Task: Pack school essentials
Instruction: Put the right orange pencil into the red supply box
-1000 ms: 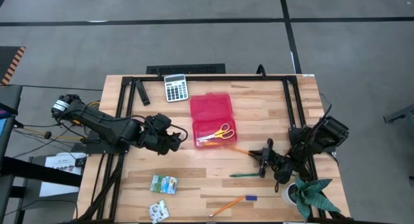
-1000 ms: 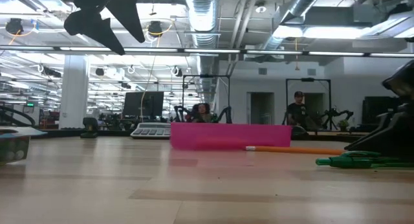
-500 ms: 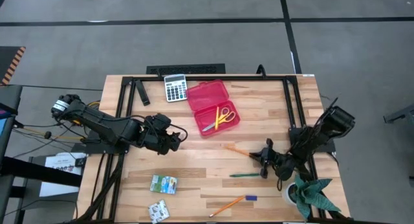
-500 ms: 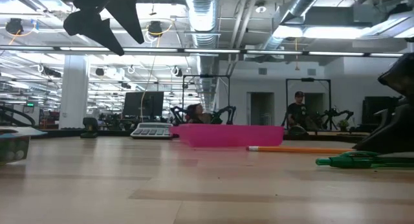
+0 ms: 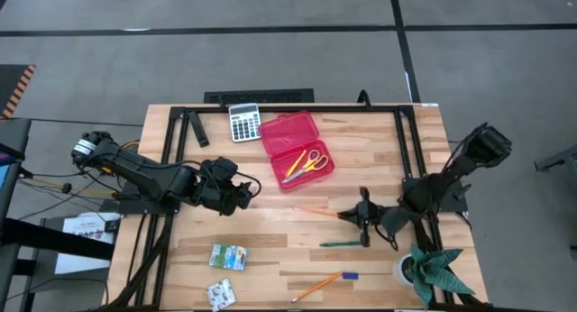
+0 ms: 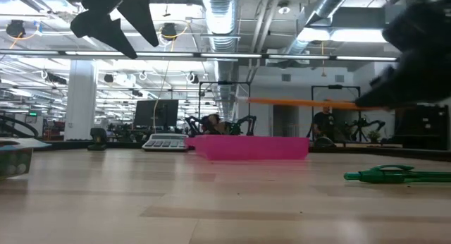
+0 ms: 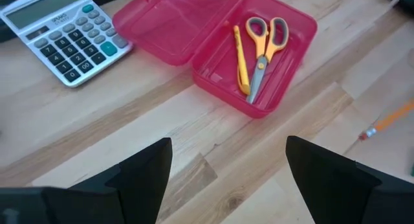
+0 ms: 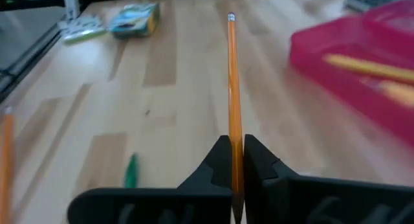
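My right gripper (image 5: 361, 217) is over the table's right half, shut on an orange pencil (image 5: 323, 211) that points left toward the red case (image 5: 297, 150). The open case rests flat and holds yellow-handled scissors (image 7: 264, 46) and a yellow pencil (image 7: 240, 59). A green pen (image 5: 343, 243) lies below the right gripper. Another orange pencil (image 5: 317, 287) and a tiny blue piece (image 5: 350, 275) lie near the front edge. Two green-and-white packets (image 5: 227, 255) (image 5: 221, 295) lie front left. My left gripper (image 5: 239, 193) is open, hovering left of the case. My right gripper pinches the orange pencil between its two fingers (image 8: 220, 162) near its back end (image 8: 233, 130), the end away from the eraser tip (image 8: 231, 17). The pencil sticks straight out ahead along the fingers. It is lifted clear of the table and level (image 6: 303, 101), pointing toward the table's left.
A grey calculator (image 5: 244, 122) lies by the far edge, beside the case's lid. A potted plant (image 5: 433, 271) stands at the front right corner. Black frame rails (image 5: 401, 141) run along the table's far, left and right sides. Bare wood lies between the case and the packets.
The red case has turned askew and slid a little toward the far edge. My right gripper has risen and moved slightly left with the orange pencil. The pencil lay on the table beside the case; now it is lifted clear and level.
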Robot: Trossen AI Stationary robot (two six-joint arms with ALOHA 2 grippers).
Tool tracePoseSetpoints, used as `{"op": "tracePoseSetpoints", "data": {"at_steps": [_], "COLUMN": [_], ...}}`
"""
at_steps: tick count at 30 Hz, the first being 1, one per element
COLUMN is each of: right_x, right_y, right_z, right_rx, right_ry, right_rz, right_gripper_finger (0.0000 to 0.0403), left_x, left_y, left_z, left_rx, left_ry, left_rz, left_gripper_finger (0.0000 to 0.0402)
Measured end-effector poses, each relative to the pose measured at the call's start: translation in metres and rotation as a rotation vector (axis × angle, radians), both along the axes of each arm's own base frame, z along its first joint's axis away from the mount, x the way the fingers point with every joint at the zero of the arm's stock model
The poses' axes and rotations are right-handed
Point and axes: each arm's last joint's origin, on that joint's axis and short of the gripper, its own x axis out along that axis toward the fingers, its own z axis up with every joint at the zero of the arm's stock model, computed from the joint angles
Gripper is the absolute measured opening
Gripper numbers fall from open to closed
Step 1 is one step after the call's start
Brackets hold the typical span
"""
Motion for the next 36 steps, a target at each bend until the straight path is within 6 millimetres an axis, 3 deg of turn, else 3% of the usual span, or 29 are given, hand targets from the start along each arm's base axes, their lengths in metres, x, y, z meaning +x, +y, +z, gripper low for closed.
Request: {"op": "tracePoseSetpoints", "data": {"at_steps": [11,21,27,36], "right_x": [0.032,0.045,0.055,0.092], "right_y": [-0.076,-0.15,-0.173,-0.201], "right_z": [0.027,0.046,0.039,0.026], "right_rx": [-0.259,-0.375,-0.427,-0.42], "right_ry": [0.128,0.177,0.255,0.339], "right_rz": [0.109,0.186,0.265,0.264], "right_gripper_finger": [0.0012,0.0013,0.0019,0.002], "left_x": [0.0,0.0,0.0,0.0], "left_y": [0.0,0.0,0.0,0.0], "left_z": [0.0,0.0,0.0,0.0], "left_rx": [0.001,-0.001,-0.004,-0.013], "left_ry": [-0.002,-0.004,-0.009,-0.017], "left_rz": [0.002,0.005,0.012,0.024], "left_gripper_finger": [0.0297,0.0297,0.0297,0.0297]}}
